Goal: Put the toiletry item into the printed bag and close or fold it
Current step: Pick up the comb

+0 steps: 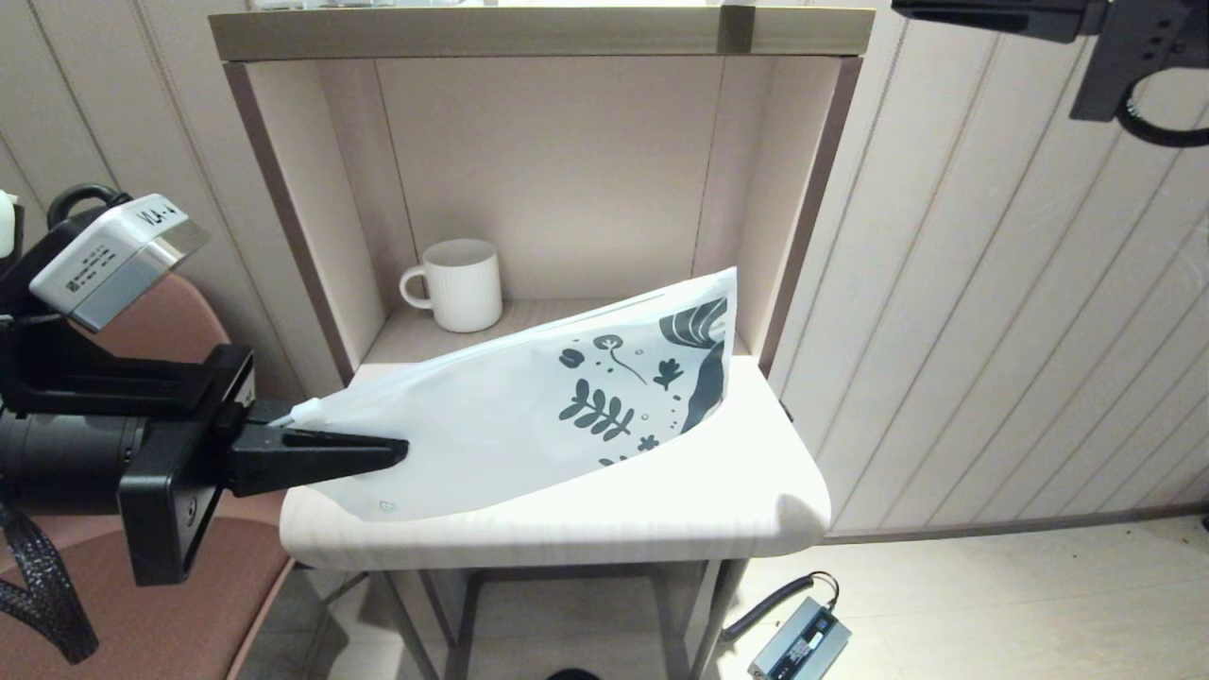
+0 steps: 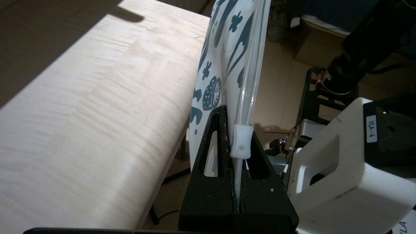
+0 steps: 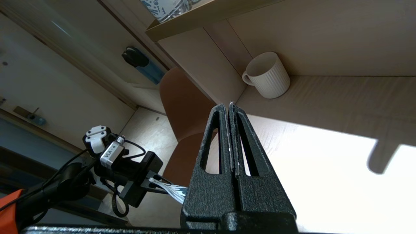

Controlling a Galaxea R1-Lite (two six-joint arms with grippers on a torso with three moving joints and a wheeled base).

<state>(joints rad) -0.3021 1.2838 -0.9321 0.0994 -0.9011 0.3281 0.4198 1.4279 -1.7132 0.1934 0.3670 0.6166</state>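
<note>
Pale shelf top [image 1: 718, 482], left end effector [image 2: 239, 130] pinching printed bag [image 1: 529, 406], slider [image 2: 241, 142] head- and wrist-visible, right end effector [image 3: 230, 107] pressed together

White pouch with dark-blue botanical print, pale wood around it

The printed bag [image 1: 529, 416] is white, with dark-blue leaves, sprigs and flowers at one end and a small white zip slider [image 2: 241, 141]. The ribbed mug [image 1: 460, 284] is off-white. The shelf unit [image 1: 529, 33] and table top [image 1: 718, 491] are pale, light-grained wood. The left gripper [image 1: 387, 451] and right gripper [image 3: 230, 109] are matt black. The chair [image 1: 170, 604] is reddish brown.
</note>
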